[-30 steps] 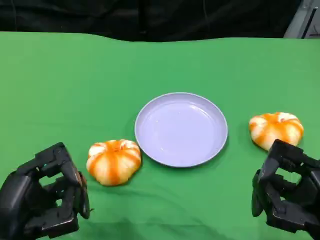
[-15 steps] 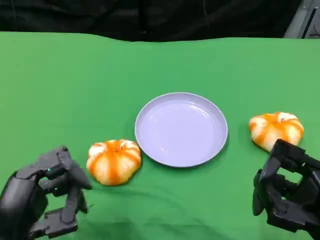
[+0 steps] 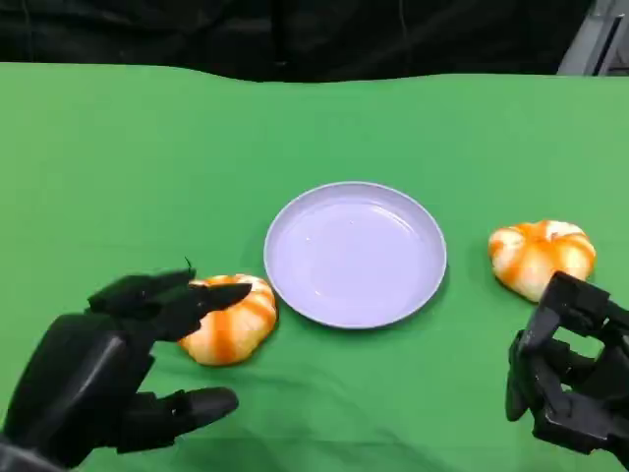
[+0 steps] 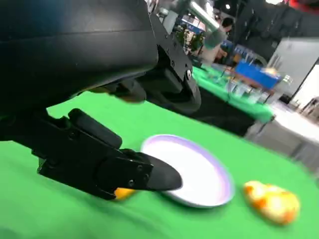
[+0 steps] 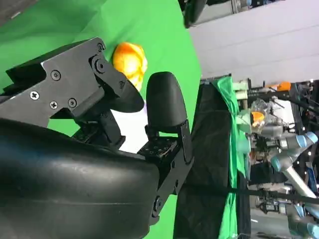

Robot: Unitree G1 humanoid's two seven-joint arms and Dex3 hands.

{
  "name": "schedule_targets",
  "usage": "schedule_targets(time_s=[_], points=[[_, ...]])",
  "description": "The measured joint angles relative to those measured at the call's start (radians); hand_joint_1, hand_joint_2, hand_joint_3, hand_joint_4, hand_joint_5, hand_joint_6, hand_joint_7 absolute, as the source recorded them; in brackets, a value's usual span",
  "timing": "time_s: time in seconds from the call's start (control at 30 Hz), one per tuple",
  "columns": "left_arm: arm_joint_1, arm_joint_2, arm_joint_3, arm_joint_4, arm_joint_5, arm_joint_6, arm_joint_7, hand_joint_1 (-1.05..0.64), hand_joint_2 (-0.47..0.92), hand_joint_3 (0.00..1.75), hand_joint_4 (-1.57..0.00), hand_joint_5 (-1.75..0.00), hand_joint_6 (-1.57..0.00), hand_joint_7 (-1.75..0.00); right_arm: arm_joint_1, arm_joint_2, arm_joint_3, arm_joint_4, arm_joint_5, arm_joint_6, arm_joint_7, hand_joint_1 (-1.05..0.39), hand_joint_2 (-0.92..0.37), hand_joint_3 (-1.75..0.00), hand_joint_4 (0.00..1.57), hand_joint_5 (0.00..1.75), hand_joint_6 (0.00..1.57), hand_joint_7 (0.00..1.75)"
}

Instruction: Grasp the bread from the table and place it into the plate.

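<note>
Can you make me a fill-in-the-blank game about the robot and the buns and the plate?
1. The plate has ____ in it.
2. The number of bread buns on the green table is ____.
3. The hand reaching over a bun with spread fingers is the robot's ____ hand.
4. The cloth on the table is ____.

Missing words: nothing; two; left; green

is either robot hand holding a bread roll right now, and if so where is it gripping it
No. The left robot hand is open, fingers reaching over the left bread without closing on it. The right robot hand holds nothing, fingers curled, near the right bread.
</note>
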Motion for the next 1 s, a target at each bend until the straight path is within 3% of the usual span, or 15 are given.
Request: schedule_targets(time_s=[0.27, 0.67, 1.0], points=[[-0.161, 0.05, -0.102, 0.076, 0.248, 0.096, 0.041, -0.91, 0.92, 0.27, -0.15, -0.06, -0.42, 0.0, 0.006, -0.005, -0.001, -0.009, -0.008, -0.015, 0.026, -0.1, -0.54, -1.19, 0.89, 1.75, 0.63, 1.74], [-0.395, 0.073, -0.243, 0.559, 0.327, 0.228, 0.167, -0.87, 0.92, 0.26, -0.18, -0.05, -0.42, -0.01, 0.009, -0.008, 0.0, -0.027, -0.014, -0.023, 0.028, -0.12, -0.56, -1.17, 0.88, 1.75, 0.63, 1.75], [-0.525, 0.073, -0.351, 0.811, 0.298, 0.264, 0.236, -0.9, 0.92, 0.56, -0.18, -0.02, -0.39, -0.01, 0.009, -0.008, 0.005, -0.049, -0.026, -0.013, 0.011, -0.11, -0.57, -1.18, 0.88, 1.75, 0.63, 1.75]])
